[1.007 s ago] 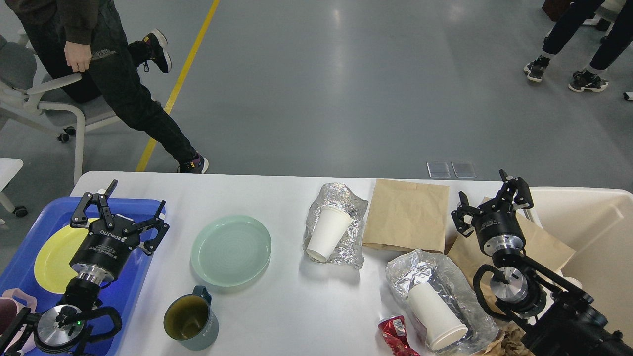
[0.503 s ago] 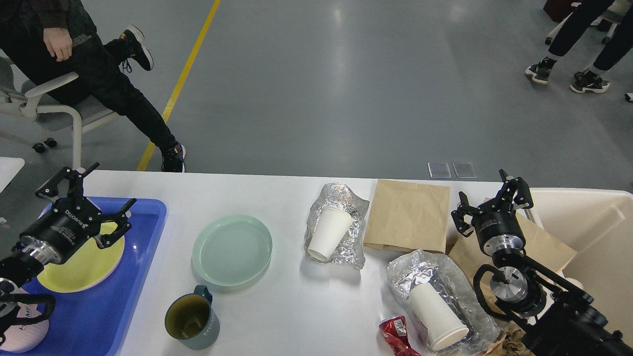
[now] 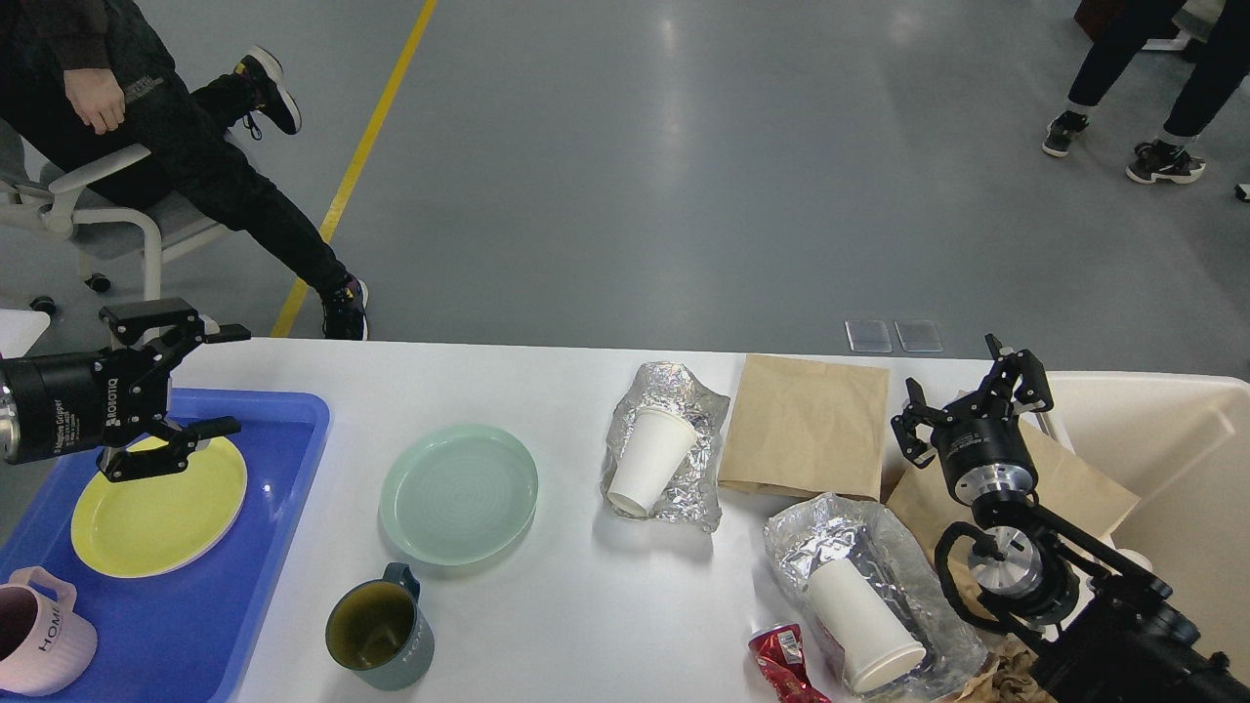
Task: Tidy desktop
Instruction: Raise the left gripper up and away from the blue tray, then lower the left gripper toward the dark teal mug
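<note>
Since a second before, the left gripper [image 3: 227, 381] had risen a little above the far left part of the blue plastic tray [image 3: 283, 508] and turned to point rightward, its two fingers spread wide with nothing between them; the right arm had not shifted. On the tray lay one round yellow plate [image 3: 156, 508] and one pale pink ribbed mug [image 3: 44, 649] at the near left corner, both now mostly in view. The white rectangular desktop [image 3: 547, 586] ran across the whole lower part of the view, its rounded far left corner just behind the tray. On it, just right of the tray, sat one round pale green plate [image 3: 458, 493], and nearer the front edge one dark grey-green mug [image 3: 381, 640] standing upright. A broad bare strip of tabletop lay between these and the middle clutter. Two white paper cups were there, each lying on its own crumpled sheet of silver foil: the first cup [image 3: 649, 459] on foil [image 3: 674, 391] near the far edge, the second cup [image 3: 864, 625] on foil [image 3: 830, 532] near the front. One flat brown paper bag [image 3: 806, 425] lay just right of the first foil, and one crushed red can [image 3: 779, 659] rested at the front edge beside the second foil. The right gripper [image 3: 967, 386] hung with its fingers parted and empty, above a second brown paper sheet [image 3: 1074, 488], beside the cream-coloured rectangular bin [image 3: 1172, 430] at the right end.
</note>
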You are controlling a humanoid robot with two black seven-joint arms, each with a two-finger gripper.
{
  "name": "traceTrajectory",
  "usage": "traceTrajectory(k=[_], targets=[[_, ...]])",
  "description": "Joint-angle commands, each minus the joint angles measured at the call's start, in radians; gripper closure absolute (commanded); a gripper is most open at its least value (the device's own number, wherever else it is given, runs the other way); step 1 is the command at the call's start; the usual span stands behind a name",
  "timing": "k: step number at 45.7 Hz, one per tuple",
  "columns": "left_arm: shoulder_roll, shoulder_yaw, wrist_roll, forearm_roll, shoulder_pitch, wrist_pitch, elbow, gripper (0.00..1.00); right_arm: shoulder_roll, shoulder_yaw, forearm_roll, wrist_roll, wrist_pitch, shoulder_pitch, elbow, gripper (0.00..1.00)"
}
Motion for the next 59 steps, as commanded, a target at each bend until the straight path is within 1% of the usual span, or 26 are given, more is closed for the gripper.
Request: traceTrajectory(k=[1,5,9,11,14,16,17,19,22,27,31,34,36,38,41,43,44,48,53,56,59], targets=[[-0.015,0.352,0.002,0.002,-0.307,0.023,0.001,0.03,0.000,0.000,0.000,0.000,0.000,0.000,0.000,0.00],[-0.081,0.559,0.002,0.002,-0.514,0.037,0.012,0.03,0.000,0.000,0.000,0.000,0.000,0.000,0.000,0.00],[-0.167,0.755,0.014,0.002,-0.673,0.031,0.020,0.03,0.000,0.000,0.000,0.000,0.000,0.000,0.002,0.00],[-0.196,0.818,0.002,0.002,-0.709,0.031,0.018,0.03,0.000,0.000,0.000,0.000,0.000,0.000,0.002,0.00],[-0.248,0.895,0.002,0.002,-0.730,0.026,0.017,0.03,0.000,0.000,0.000,0.000,0.000,0.000,0.002,0.00],[-0.305,0.937,0.004,0.002,-0.750,0.026,0.011,0.03,0.000,0.000,0.000,0.000,0.000,0.000,0.002,0.00],[-0.334,0.960,0.013,0.003,-0.770,0.020,0.003,0.03,0.000,0.000,0.000,0.000,0.000,0.000,0.002,0.00],[-0.386,1.010,0.016,0.003,-0.827,0.017,-0.005,0.03,0.000,0.000,0.000,0.000,0.000,0.000,0.002,0.00],[-0.450,1.087,0.005,0.003,-0.914,0.011,-0.012,0.03,0.000,0.000,0.000,0.000,0.000,0.000,0.002,0.00],[-0.564,1.153,0.016,0.003,-1.020,-0.027,-0.078,0.03,0.000,0.000,0.000,0.000,0.000,0.000,0.002,0.00],[-0.654,1.188,0.013,-0.001,-1.097,-0.064,-0.107,0.03,0.000,0.000,0.000,0.000,0.000,0.000,0.002,0.00],[-0.694,1.202,0.008,-0.008,-1.183,-0.133,-0.138,0.03,0.000,0.000,0.000,0.000,0.000,0.000,0.002,0.00],[-0.711,1.211,0.005,-0.020,-1.244,-0.190,-0.178,0.03,0.000,0.000,0.000,0.000,0.000,0.000,0.002,0.00],[-0.734,1.233,0.004,-0.034,-1.305,-0.230,-0.222,0.03,0.000,0.000,0.000,0.000,0.000,0.000,0.002,0.00],[-0.796,1.282,0.002,-0.075,-1.411,-0.230,-0.305,0.03,0.000,0.000,0.000,0.000,0.000,0.000,0.002,0.00],[-0.840,1.323,-0.007,-0.125,-1.479,-0.230,-0.368,0.03,0.000,0.000,0.000,0.000,0.000,0.000,0.000,0.00],[-0.893,1.377,-0.028,-0.185,-1.553,-0.224,-0.431,0.03,0.000,0.000,0.000,0.000,0.000,0.000,0.002,0.00],[-0.981,1.444,-0.062,-0.273,-1.658,-0.222,-0.508,0.03,0.000,0.000,0.000,0.000,0.000,0.000,0.000,0.00],[-1.046,1.492,-0.093,-0.325,-1.757,-0.224,-0.589,0.03,0.000,0.000,0.000,0.000,0.000,0.000,0.000,0.00],[-1.057,1.494,-0.093,-0.328,-1.790,-0.227,-0.623,0.03,0.000,0.000,0.000,0.000,0.000,0.000,0.000,0.00],[-1.064,1.500,-0.095,-0.328,-1.800,-0.228,-0.637,0.03,0.000,0.000,0.000,0.000,0.000,0.000,0.000,0.00]])
